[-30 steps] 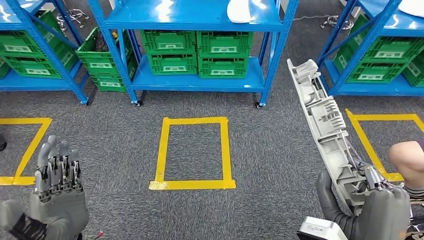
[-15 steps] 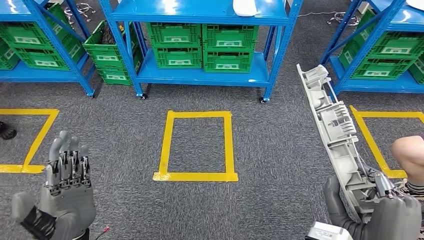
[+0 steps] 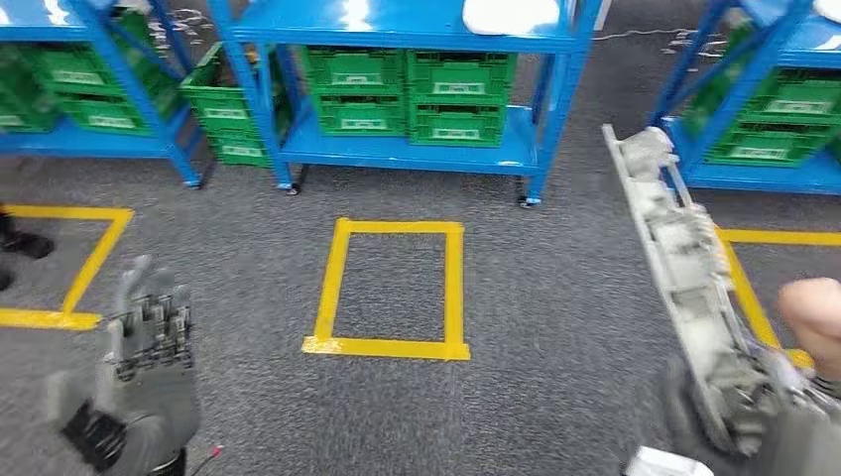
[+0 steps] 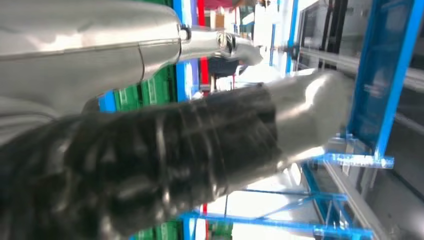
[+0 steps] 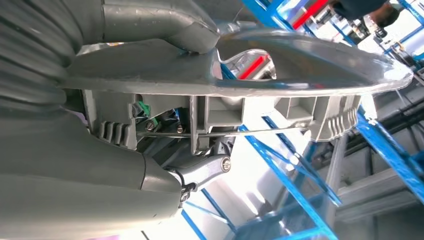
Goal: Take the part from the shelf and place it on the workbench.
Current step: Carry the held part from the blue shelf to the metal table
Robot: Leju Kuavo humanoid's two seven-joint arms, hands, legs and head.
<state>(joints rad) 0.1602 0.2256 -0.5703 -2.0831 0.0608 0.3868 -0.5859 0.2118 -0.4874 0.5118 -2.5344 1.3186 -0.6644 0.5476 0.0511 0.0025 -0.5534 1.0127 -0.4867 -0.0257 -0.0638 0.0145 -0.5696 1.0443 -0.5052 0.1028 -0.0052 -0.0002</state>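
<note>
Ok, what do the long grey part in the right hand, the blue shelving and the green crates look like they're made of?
Long grey part: probably moulded plastic, matte, judging by its ribs and clips in the right wrist view. Right hand grips its lower end. Blue shelving: likely painted metal, glossy, with glare on the top shelf. Green crates: apparently ribbed plastic with white labels.

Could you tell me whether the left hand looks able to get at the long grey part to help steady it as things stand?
Probably not without a wide swing: the left hand is open, far across the robot's front from the grey part, which the right hand holds alone; nothing stands between them.
</note>
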